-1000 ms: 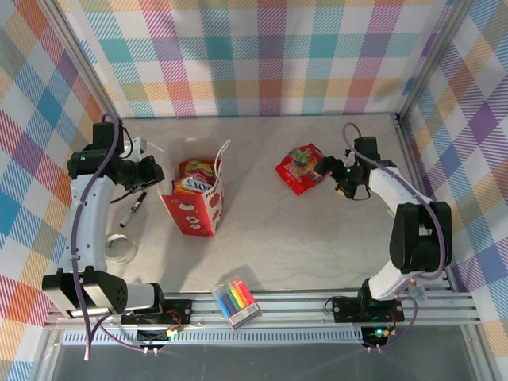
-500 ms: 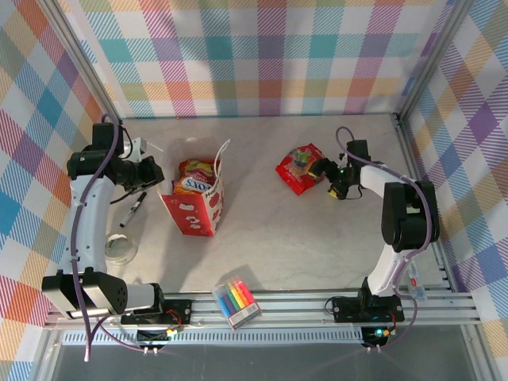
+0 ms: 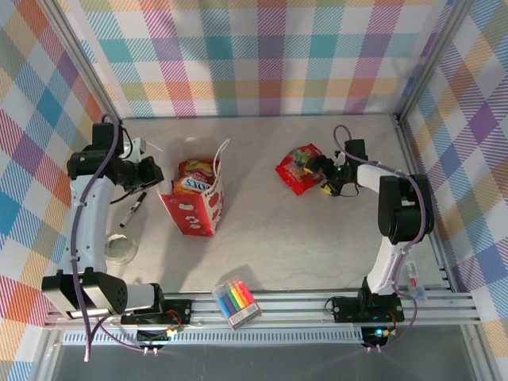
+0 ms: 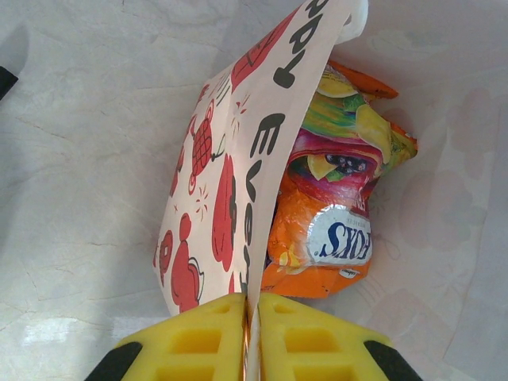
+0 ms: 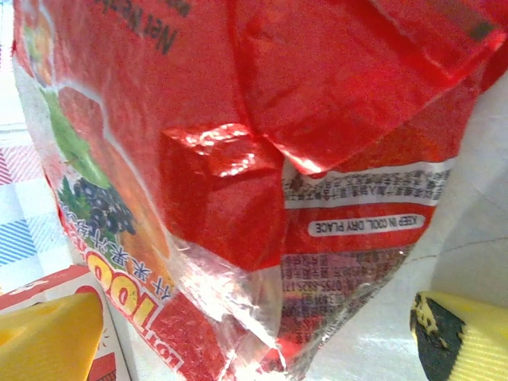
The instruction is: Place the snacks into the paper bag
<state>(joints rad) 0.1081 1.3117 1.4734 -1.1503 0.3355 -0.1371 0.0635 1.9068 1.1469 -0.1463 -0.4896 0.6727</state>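
The paper bag (image 3: 193, 213), red with white pictures, stands at centre left with its mouth held wide. My left gripper (image 3: 155, 172) is shut on the bag's white rim (image 4: 252, 313). Inside the bag lies an orange FOX'S packet (image 4: 325, 246), partly purple and green. A red packet (image 3: 298, 169) lies on the table at the right. My right gripper (image 3: 324, 169) is open at its right end. In the right wrist view the red packet's (image 5: 262, 143) crimped corner sits between the yellow fingers (image 5: 48, 337), and whether they touch it is unclear.
A black pen (image 3: 132, 209) and a clear tape roll (image 3: 121, 250) lie left of the bag. The clear pack of coloured markers (image 3: 236, 301) rests at the near edge by the rail. Plaid walls and metal posts close in the table.
My right gripper has slid left up to the red packet's end, its arm folding in closer. The left gripper and the bag have not moved.
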